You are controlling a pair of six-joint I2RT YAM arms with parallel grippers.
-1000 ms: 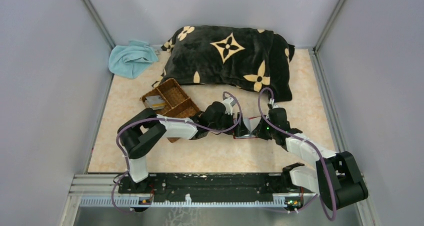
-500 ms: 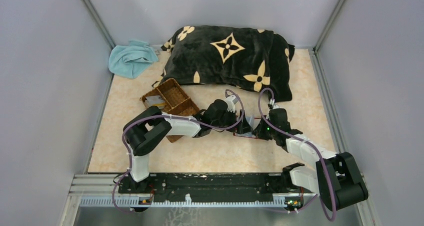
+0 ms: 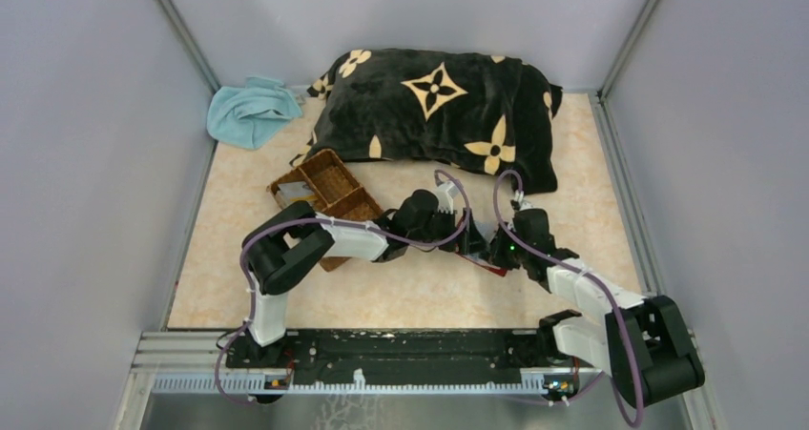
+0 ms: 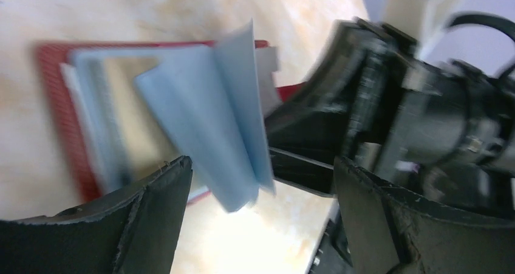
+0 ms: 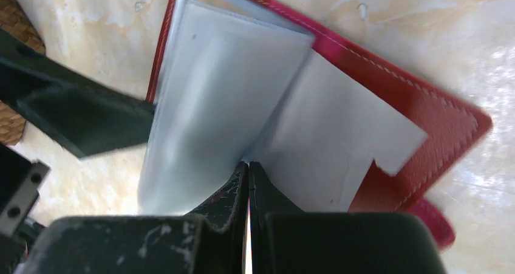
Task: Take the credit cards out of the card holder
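Observation:
The red card holder (image 5: 437,122) lies open on the table, pale blue plastic sleeves (image 5: 206,104) fanned up from it beside a white sheet (image 5: 340,140). My right gripper (image 5: 248,167) is shut, its tips pressed into the crease between sleeves and sheet; nothing shows between the jaws. In the left wrist view the sleeves (image 4: 206,104) stand up over the holder (image 4: 51,104), reaching down between the fingers of my open left gripper (image 4: 261,225), which do not touch them. From above, both grippers meet at the holder (image 3: 484,258): left gripper (image 3: 461,236), right gripper (image 3: 496,249).
A brown wicker basket (image 3: 329,192) with dividers sits just behind the left arm, something flat in its far-left compartment. A black blanket with tan flowers (image 3: 439,106) lies behind the holder. A teal cloth (image 3: 250,111) is bunched in the far left corner.
The left gripper has reached further right, up to the holder. The holder has shifted and now sits mostly hidden under the two grippers. The right arm has barely moved.

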